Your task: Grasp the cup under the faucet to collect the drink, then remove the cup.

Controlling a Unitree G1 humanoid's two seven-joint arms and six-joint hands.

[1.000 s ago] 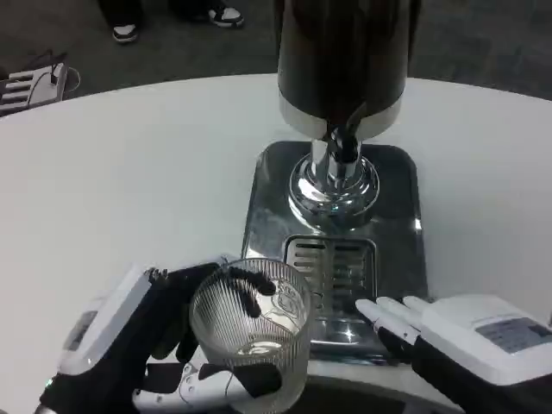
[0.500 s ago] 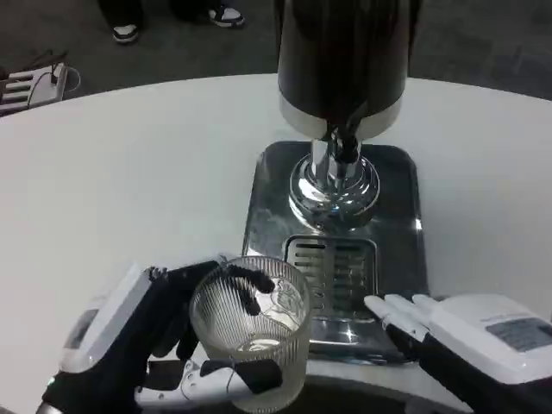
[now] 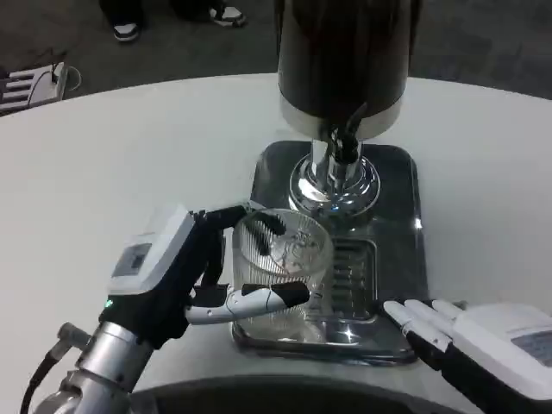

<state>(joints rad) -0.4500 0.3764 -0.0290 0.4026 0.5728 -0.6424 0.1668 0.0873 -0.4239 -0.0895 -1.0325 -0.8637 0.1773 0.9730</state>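
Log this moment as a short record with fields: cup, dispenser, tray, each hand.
cup: clear ribbed glass cup, upright, over the tray's left part, not yet under the faucet; contents cannot be told
dispenser: dark cylindrical drink dispenser on a chrome stand, black faucet at its front
tray: shiny metal drip tray with a slotted grate
left hand: left hand grips the cup, fingers wrapped round its side
right hand: right hand holds nothing, resting by the tray's right front corner

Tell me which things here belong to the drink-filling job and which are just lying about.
Job: ribbed glass cup, held by left hand; faucet; dispenser; drip tray; right hand, waiting.
Lying about: shoes on the floor; white object at far left.
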